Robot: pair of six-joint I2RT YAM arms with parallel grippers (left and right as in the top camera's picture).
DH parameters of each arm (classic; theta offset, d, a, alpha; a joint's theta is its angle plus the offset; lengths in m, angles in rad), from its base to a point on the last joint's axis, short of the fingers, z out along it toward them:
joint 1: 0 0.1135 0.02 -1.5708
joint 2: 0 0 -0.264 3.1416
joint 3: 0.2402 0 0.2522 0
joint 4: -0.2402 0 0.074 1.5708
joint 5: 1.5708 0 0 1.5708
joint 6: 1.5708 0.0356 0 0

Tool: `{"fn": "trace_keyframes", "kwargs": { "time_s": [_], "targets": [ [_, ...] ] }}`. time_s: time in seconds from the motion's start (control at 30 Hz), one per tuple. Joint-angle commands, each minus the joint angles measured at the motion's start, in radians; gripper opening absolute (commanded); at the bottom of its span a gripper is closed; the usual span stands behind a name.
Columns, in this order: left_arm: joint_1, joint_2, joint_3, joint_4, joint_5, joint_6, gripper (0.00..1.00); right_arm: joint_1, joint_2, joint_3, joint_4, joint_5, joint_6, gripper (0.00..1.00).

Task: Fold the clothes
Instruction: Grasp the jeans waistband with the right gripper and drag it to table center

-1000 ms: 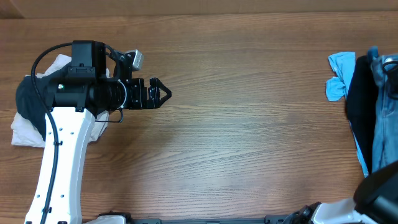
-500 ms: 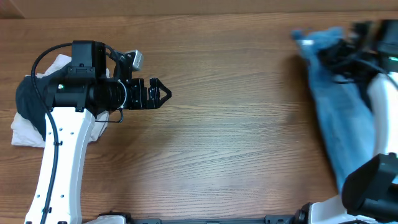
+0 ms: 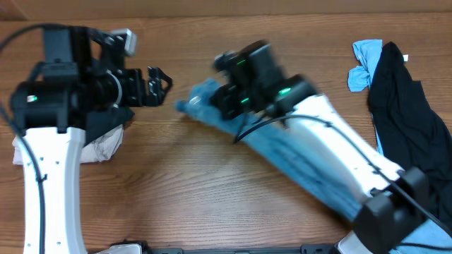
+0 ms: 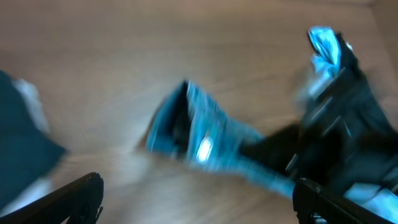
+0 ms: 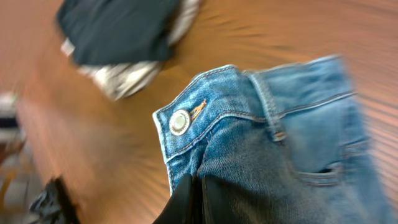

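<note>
The light-blue denim jeans (image 3: 296,159) stretch from the table's middle toward the front right. My right gripper (image 3: 226,102) is shut on their waistband near the metal button (image 5: 179,122). The denim fills the lower right part of the right wrist view (image 5: 292,149), with my right gripper (image 5: 198,199) pinching it. My left gripper (image 3: 159,85) is open and empty at the left, apart from the jeans. Its fingers show at the lower corners of the left wrist view (image 4: 196,202), where the jeans (image 4: 199,130) look blurred.
A dark navy top over a white garment (image 3: 99,137) lies at the left under my left arm. A black garment (image 3: 399,106) and a small sky-blue cloth (image 3: 364,63) lie at the far right. The dark top also shows in the right wrist view (image 5: 121,28).
My right arm has swept left across the table, dragging the jeans by the waistband to the middle. My left arm has shifted up and left. The black garment is uncovered at right.
</note>
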Motion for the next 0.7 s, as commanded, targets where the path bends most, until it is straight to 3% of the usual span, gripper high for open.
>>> {"fn": "trace_keyframes", "kwargs": {
  "time_s": [0.0, 0.13, 0.17, 0.23, 0.3, 0.4, 0.5, 0.6, 0.67],
  "targets": [
    [0.014, -0.006, 0.101, -0.019, -0.119, 0.058, 1.0, 0.127, 0.051, 0.03, 0.034, -0.01, -0.016, 0.04],
    [0.014, -0.005, 0.108, -0.026, -0.15, 0.065, 1.0, 0.235, 0.057, 0.03, 0.068, -0.009, -0.032, 0.04],
    [0.014, -0.005, 0.108, -0.027, -0.154, 0.065, 1.0, 0.252, 0.057, 0.03, 0.071, -0.008, -0.048, 0.12],
    [0.014, -0.005, 0.108, -0.029, -0.156, 0.065, 1.0, 0.285, 0.057, 0.03, 0.062, 0.041, -0.066, 0.41],
    [0.014, -0.005, 0.108, -0.031, -0.157, 0.065, 1.0, 0.289, 0.043, 0.032, 0.026, 0.147, -0.064, 0.44],
    [0.014, -0.005, 0.108, -0.035, -0.179, 0.065, 1.0, 0.236, -0.011, 0.036, -0.019, 0.225, -0.059, 0.43],
    [0.014, -0.005, 0.108, -0.043, -0.206, 0.065, 1.0, 0.099, -0.092, 0.037, -0.068, 0.348, 0.092, 0.43],
    [0.014, -0.005, 0.108, -0.047, -0.204, 0.065, 1.0, -0.111, -0.119, 0.037, -0.149, 0.436, 0.237, 0.13],
    [0.014, -0.005, 0.108, -0.051, -0.203, 0.064, 1.0, -0.286, -0.103, 0.036, -0.199, 0.435, 0.283, 0.06]
  ]
}}
